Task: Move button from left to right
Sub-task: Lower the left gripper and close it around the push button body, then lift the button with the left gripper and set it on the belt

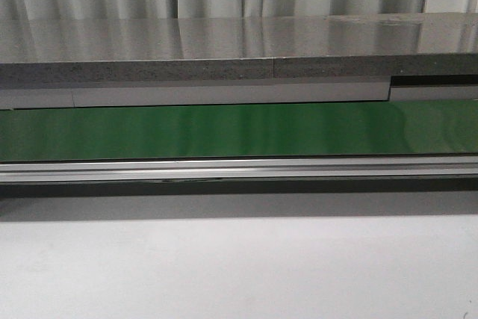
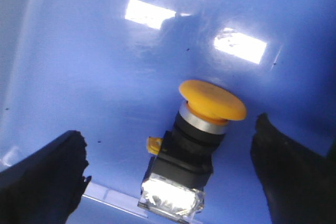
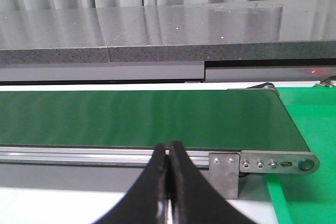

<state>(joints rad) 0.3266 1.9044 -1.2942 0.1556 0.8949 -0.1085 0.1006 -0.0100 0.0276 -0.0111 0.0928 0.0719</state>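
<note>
In the left wrist view the button (image 2: pixel 197 145) lies on its side on the glossy blue floor of a bin (image 2: pixel 105 77), its yellow mushroom head pointing away from me and a shiny block at the end of its black body. My left gripper (image 2: pixel 170 153) is open, one dark finger on each side of the button and neither touching it. My right gripper (image 3: pixel 168 153) is shut with nothing in it, hovering in front of the green conveyor belt (image 3: pixel 142 116). Neither gripper nor the button appears in the front view.
The green conveyor belt (image 1: pixel 239 128) with its aluminium rail (image 1: pixel 239 169) runs across the front view, behind a white table (image 1: pixel 239 267). A grey stone counter (image 1: pixel 224 46) and curtains stand beyond it. The belt's end roller bracket (image 3: pixel 273 163) and a green mat (image 3: pixel 310 129) show on the right.
</note>
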